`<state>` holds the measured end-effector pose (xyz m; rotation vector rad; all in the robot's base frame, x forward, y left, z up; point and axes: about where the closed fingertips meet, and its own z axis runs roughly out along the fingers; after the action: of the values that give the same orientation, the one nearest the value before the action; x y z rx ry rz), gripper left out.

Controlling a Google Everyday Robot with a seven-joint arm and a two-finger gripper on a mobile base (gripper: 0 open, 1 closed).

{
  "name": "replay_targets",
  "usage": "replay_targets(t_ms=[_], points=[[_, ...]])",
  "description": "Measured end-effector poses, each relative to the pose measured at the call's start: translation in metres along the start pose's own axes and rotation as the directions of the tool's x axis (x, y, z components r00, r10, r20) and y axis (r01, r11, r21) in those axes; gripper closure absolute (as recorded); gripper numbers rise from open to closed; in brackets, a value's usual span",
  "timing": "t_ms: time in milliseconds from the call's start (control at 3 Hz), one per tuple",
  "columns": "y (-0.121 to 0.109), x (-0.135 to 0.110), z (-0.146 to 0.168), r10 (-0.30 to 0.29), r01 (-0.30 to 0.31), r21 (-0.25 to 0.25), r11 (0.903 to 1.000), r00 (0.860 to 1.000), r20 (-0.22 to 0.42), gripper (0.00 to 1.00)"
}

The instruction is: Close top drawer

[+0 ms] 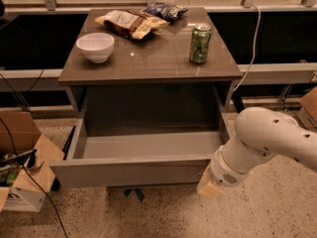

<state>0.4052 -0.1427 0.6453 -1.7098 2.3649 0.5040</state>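
Note:
The top drawer point(131, 171) of the brown-topped cabinet point(148, 58) stands pulled far out, its pale grey box empty inside. Its flat grey front faces me at the bottom of the view. My white arm point(270, 143) reaches in from the right. The gripper point(209, 186) sits at the right end of the drawer front, close against it. The lower drawers are hidden behind the open drawer's front.
On the cabinet top stand a white bowl point(95, 46), a green can point(200, 43) and snack bags point(130, 23). An open cardboard box point(20, 167) with cables sits on the floor at left. Another box edge point(309, 105) shows at right.

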Motion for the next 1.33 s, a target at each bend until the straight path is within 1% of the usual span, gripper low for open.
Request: replay_targets(t_ms=[333, 667, 1000, 1333], points=[[0.0, 0.0, 0.0, 0.0, 0.0, 0.0, 1.0, 1.0, 0.0, 1.0], [-0.018, -0.006, 0.001, 0.02, -0.022, 0.085, 0.9961, 0.999, 0.027, 1.0], [-0.051, -0.021, -0.003, -0.018, 0.006, 0.176, 0.9843, 0.998, 0.068, 1.0], [-0.051, -0.021, -0.003, -0.018, 0.006, 0.177, 0.9842, 0.998, 0.068, 1.0]])
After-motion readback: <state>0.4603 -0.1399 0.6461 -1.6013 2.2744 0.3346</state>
